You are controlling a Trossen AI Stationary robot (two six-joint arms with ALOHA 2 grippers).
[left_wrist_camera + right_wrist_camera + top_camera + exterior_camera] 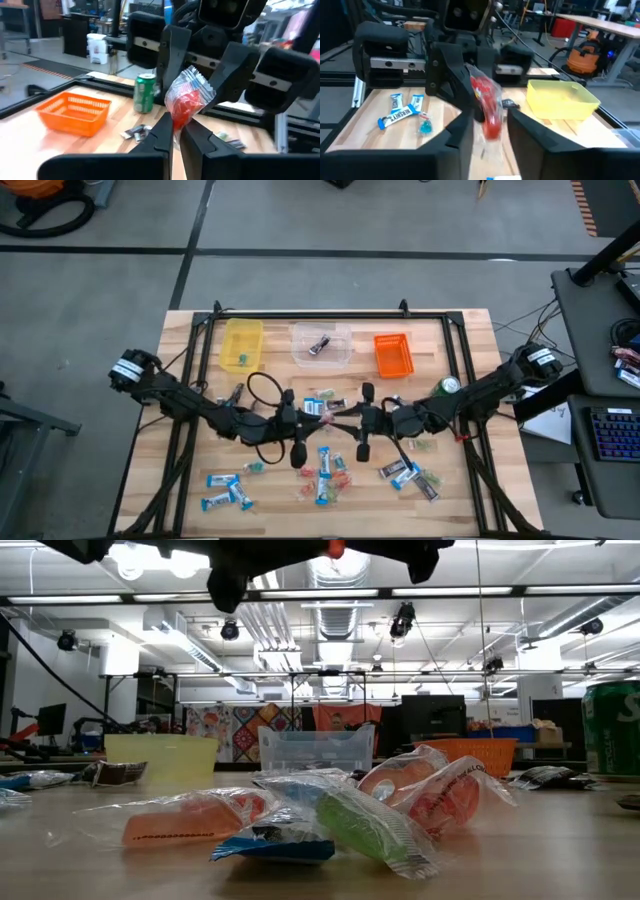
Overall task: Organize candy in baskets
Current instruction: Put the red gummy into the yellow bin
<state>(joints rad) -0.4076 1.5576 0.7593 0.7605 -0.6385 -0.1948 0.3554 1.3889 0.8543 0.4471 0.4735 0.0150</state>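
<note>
Both grippers meet nose to nose above the table's middle, my left gripper (322, 418) facing my right gripper (348, 418). A red candy in a clear wrapper (187, 97) (487, 107) sits between them. My left gripper (176, 127) is shut on it. My right gripper (489, 132) is open, one finger on either side of the candy; whether they touch it I cannot tell. Other candy (325, 470) lies scattered on the near half of the table. The yellow basket (242, 345), clear basket (321, 332) and orange basket (393, 354) stand in a row toward the far edge. My left gripper pinches the red candy between its two fingers by one end of the clear wrapper (176, 121). The fingers come level from the table's left. The candy is lifted clear of the table and sticks out beyond the fingertips toward my right gripper.
A green can (449, 386) stands upright on the table right of the orange basket, beside the right arm. The clear basket holds a dark wrapped piece (321, 346); the yellow one holds a small green piece (240, 361). A black frame (330, 314) runs along the far side.
</note>
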